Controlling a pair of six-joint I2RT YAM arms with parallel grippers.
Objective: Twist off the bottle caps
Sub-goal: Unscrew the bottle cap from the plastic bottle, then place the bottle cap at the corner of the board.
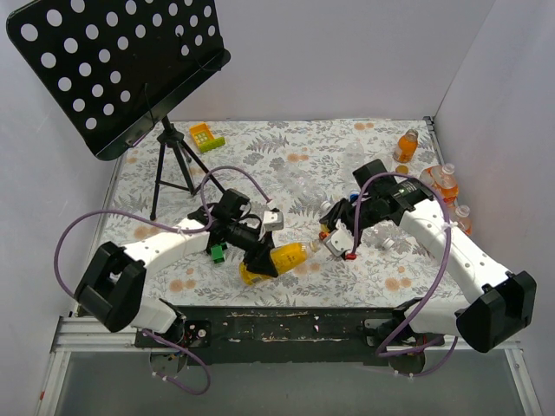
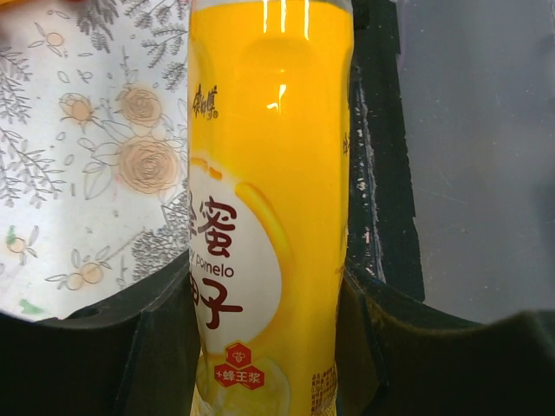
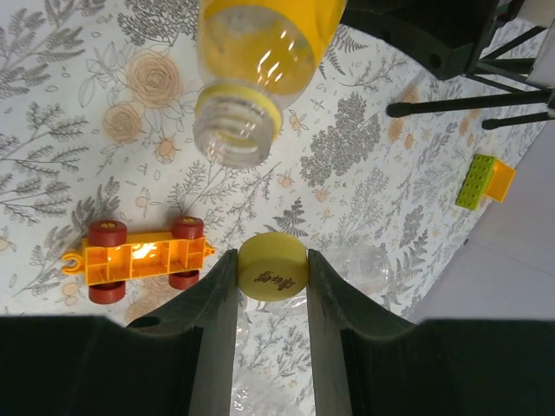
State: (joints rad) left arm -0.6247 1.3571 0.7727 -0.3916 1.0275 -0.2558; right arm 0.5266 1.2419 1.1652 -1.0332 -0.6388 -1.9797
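Count: one yellow bottle [image 2: 269, 173], lying tilted near the front of the table, mid-body clamped in the left gripper [image 1: 265, 257], fingers about half open on both its sides. Neck [image 3: 236, 130] bare, threads showing, no cap on. One yellow cap [image 3: 273, 269] off the bottle, pinched between the right gripper [image 3: 271, 256] fingers, near the open neck but apart from it. Three orange bottles [image 1: 406, 146] upright by the right wall; caps too small to tell apart.

Around: one orange toy car [image 3: 139, 257] with red wheels, on the cloth just beside the right fingers. One yellow-green block [image 1: 205, 136] at the far side. One small green piece [image 1: 217, 252] under the left arm. Several clear plastic bottles. One black perforated music stand [image 1: 113, 69] on a tripod, far left, overhanging that corner.

Surface: floral cloth [image 1: 286, 165], grey leaves and orange blooms. White walls [image 1: 347, 52] on three sides.
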